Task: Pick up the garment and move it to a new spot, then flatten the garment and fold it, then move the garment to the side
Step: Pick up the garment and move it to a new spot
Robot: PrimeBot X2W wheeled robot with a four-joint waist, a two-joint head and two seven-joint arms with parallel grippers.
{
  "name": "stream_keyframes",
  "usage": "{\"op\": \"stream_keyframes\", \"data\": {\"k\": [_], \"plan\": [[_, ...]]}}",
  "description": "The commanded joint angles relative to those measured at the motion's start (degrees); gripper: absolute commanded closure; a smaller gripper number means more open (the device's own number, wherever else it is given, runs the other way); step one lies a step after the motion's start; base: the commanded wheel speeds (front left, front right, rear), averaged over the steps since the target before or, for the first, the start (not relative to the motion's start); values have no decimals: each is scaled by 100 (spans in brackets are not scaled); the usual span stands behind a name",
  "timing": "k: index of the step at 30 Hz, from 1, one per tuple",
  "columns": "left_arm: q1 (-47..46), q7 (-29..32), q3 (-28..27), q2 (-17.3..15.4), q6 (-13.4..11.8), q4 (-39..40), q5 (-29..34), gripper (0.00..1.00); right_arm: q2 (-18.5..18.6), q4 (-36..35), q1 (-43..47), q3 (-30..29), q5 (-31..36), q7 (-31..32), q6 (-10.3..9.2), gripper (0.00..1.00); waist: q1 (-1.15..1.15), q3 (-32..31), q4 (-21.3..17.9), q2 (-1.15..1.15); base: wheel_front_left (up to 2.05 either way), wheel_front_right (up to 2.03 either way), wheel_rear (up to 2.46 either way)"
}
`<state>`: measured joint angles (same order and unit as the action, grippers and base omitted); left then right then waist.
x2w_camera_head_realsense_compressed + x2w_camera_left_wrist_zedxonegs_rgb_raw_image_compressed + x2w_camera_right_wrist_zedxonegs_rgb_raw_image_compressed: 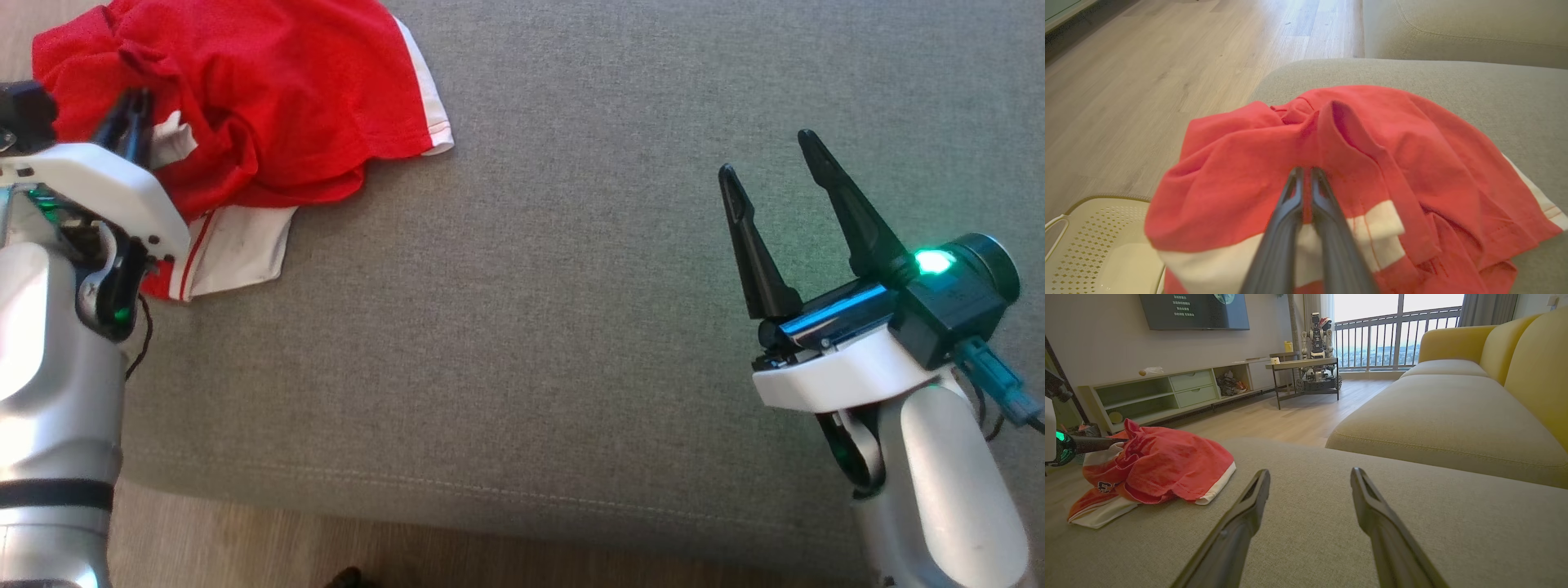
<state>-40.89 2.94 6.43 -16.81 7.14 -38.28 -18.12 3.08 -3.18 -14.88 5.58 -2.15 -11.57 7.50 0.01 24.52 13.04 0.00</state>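
Note:
A crumpled red garment [269, 106] with white trim lies in a heap at the far left of the grey sofa cushion [571, 286]. My left gripper [131, 122] reaches into the near side of the heap. In the left wrist view its two fingers [1327, 208] stand almost together, and the left gripper [1306, 171] is nearly shut over the red garment [1372, 143]. My right gripper [767, 155] hovers open over bare cushion at the right, far from the cloth. The right wrist view shows the right gripper [1310, 473] open and empty, with the garment [1175, 465] off to its left.
The cushion's front edge meets the wooden floor [326, 547] near the bottom. A pale perforated basket [1094, 245] stands on the floor beside the cushion's left end. A second sofa seat [1445, 412] lies beyond, with a low cabinet [1167, 392] and a small table [1306, 365] across the room.

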Motion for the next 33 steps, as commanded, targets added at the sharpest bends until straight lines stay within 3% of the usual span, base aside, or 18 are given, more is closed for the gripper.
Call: {"op": "stream_keyframes", "data": {"k": [1,8,15,26,33], "plan": [[-246,-62,-143,-368,26,24,-64,100,-21,-214,-99,147,23,-3,-1,0,-1,-10,-6,0,0,0,0],[-362,-718,-42,-422,31,-121,-119,100,-21,-119,-57,119,-37,-31,-1,0,-1,-212,86,0,0,0,0],[-248,-1339,-147,-496,-93,265,-136,100,-21,53,39,178,-146,-91,-1,0,-1,-619,238,0,0,0,0],[472,-1570,-453,-492,-290,1571,-407,100,-21,345,251,209,-507,-251,-1,0,-1,-1441,298,0,0,0,0],[1815,-1632,-403,-375,-591,2854,-263,100,-21,500,594,58,-797,-325,-1,0,-1,-2030,418,0,0,0,0]]}}
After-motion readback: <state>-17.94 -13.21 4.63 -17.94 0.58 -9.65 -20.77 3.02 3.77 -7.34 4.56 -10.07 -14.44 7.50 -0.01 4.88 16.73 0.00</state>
